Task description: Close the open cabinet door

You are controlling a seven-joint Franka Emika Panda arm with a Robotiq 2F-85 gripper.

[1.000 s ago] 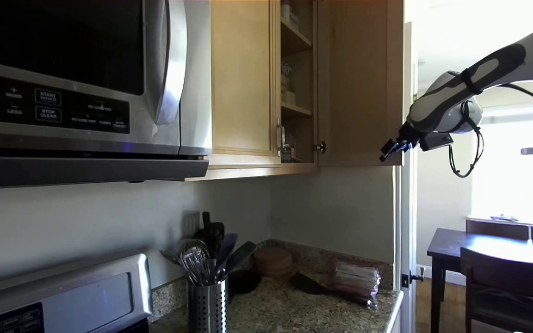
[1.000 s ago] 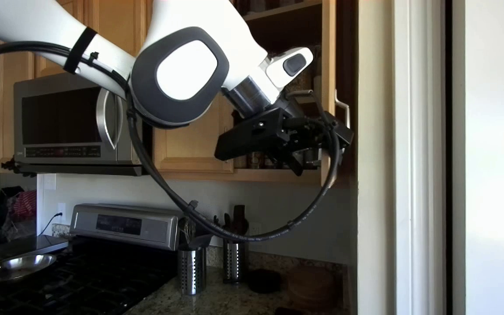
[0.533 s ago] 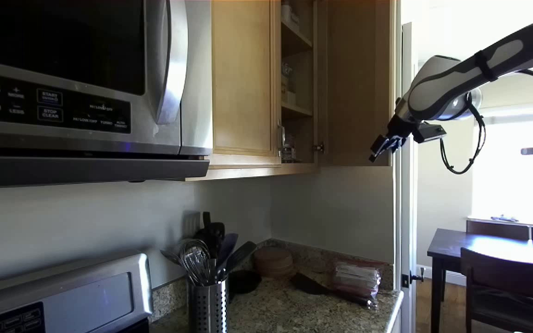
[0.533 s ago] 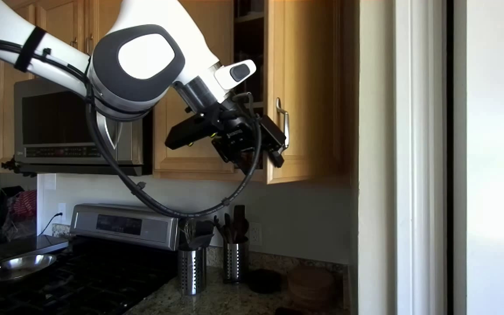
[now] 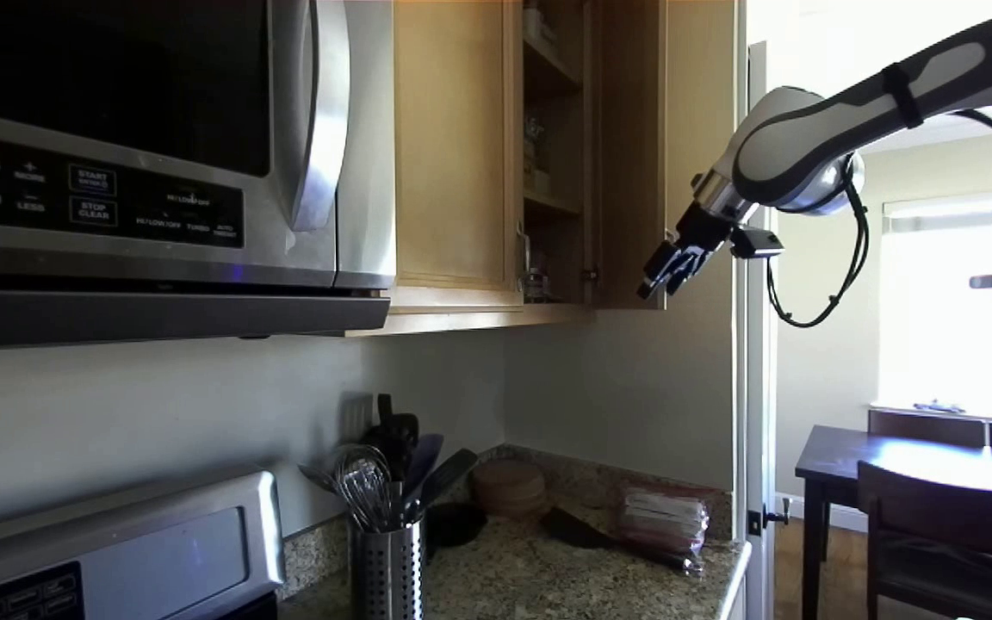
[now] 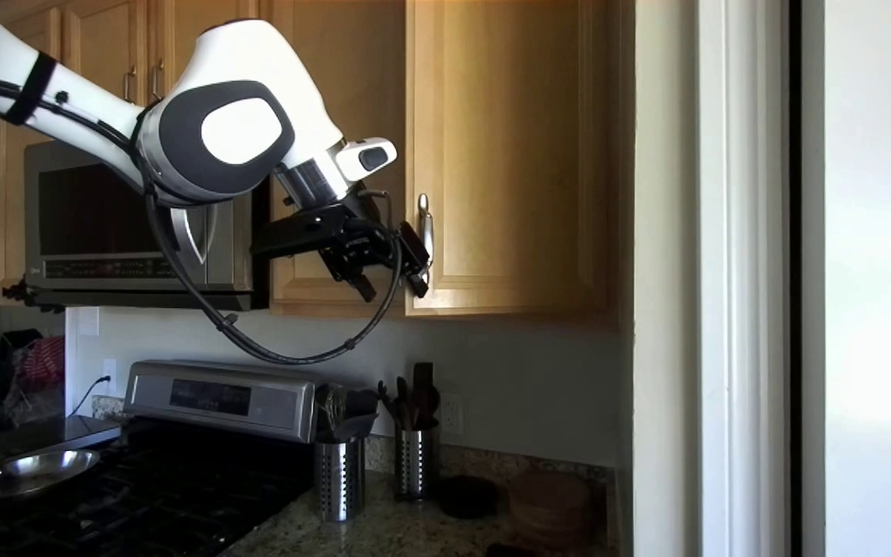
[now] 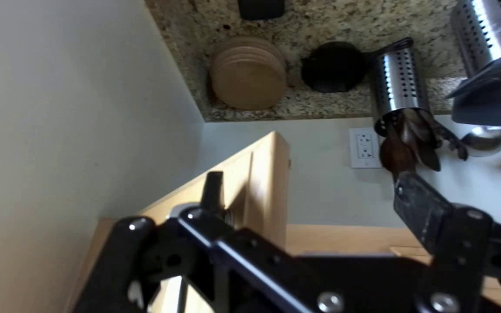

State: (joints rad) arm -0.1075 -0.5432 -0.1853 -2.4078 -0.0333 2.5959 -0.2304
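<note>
By the panelled wooden cabinet door point(image 6: 519, 162), bowed silver handle point(image 6: 426, 232), black gripper point(image 6: 393, 290), fingers point(image 7: 420, 209) spread apart

In an exterior view we count two cabinet doors point(image 5: 629, 155) and one microwave point(image 5: 117, 129); in the wrist view, two fingers point(image 7: 422, 211), two perforated utensil holders point(image 7: 400, 82), one outlet plate point(image 7: 365, 148); in an exterior view, one silver pan point(image 6: 42, 470).

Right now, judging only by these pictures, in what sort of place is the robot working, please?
A kitchen, probably in a home: I see a stove, a microwave and, farther back, a dark table with chairs.
</note>
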